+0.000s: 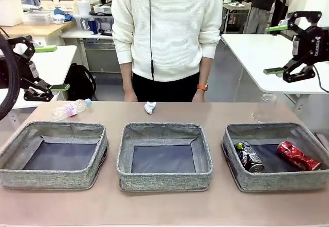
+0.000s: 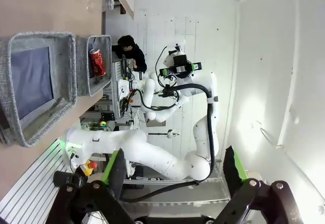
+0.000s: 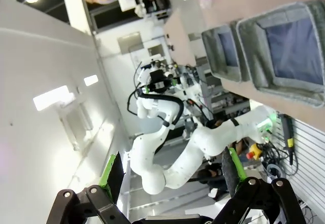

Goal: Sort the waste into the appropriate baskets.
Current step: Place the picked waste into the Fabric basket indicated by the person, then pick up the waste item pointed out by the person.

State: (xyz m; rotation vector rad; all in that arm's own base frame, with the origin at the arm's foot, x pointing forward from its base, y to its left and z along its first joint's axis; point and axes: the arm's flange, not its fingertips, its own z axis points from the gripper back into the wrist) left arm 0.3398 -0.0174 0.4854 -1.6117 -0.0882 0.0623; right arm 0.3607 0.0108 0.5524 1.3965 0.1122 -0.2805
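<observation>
Front across table (image 1: 164, 209); wrists sideways, baskets (image 1: 164, 175) shared

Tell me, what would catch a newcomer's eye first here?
Three grey woven fabric baskets sit in a row on the brown table; the right basket holds a crushed red can and a dark can. Behind the left basket lies a clear pink-labelled bottle.
</observation>
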